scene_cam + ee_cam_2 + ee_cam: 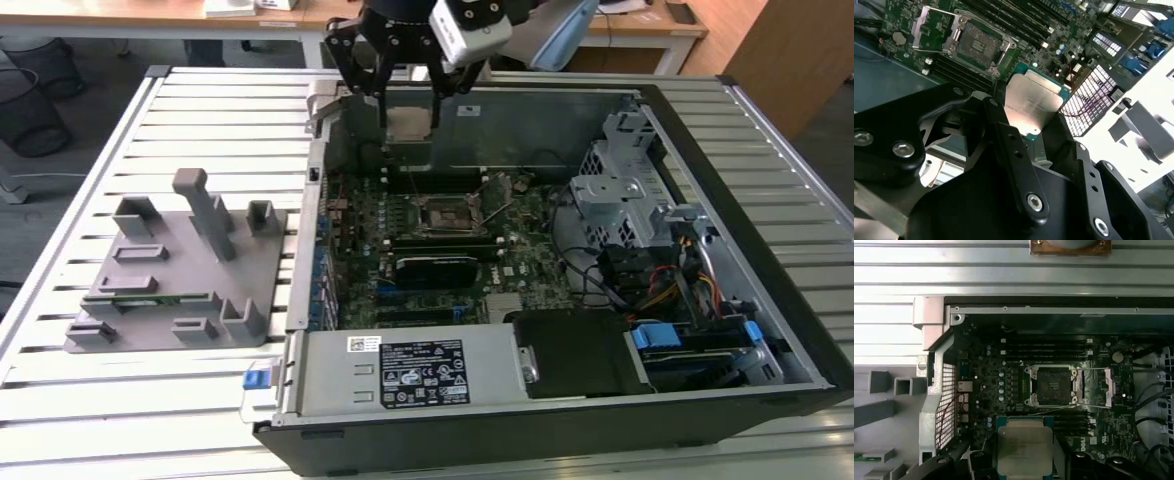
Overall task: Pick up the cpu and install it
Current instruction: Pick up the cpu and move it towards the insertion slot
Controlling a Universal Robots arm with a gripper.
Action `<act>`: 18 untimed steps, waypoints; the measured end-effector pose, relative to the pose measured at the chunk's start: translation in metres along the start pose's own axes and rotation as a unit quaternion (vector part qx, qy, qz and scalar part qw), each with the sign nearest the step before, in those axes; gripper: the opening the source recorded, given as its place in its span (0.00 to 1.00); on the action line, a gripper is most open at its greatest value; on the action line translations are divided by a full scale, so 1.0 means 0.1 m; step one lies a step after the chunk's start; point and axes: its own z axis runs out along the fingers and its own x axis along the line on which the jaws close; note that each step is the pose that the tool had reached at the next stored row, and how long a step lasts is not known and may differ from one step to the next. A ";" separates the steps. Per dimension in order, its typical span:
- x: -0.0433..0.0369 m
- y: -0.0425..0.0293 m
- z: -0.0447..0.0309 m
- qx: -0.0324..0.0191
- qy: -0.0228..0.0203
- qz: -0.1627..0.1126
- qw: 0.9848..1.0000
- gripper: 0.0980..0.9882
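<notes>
At the exterior view's upper centre, the gripper (407, 112) clamps the cpu (408, 125) above the open computer case (561, 440), short of the empty socket (445, 212); a tilted landing could bend its pins.

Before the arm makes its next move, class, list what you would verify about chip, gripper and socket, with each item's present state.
1. Silvery square cpu clamped in the black gripper: ok.
2. Cpu held clear of the green motherboard: ok.
3. Black square socket empty: ok.
4. Socket's metal cover plate swung open: ok.
5. Cpu centred over socket: not ok, it sits off to one side in the first wrist view.
6. Cpu's orientation matching socket: cannot tell.
</notes>
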 end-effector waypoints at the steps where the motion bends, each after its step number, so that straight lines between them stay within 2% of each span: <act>1: -0.017 0.016 0.003 0.000 0.000 0.000 1.000 0.49; 7: -0.133 0.111 0.022 0.000 0.000 0.000 1.000 0.49; 18: -0.345 0.170 0.041 0.000 0.000 0.000 1.000 0.49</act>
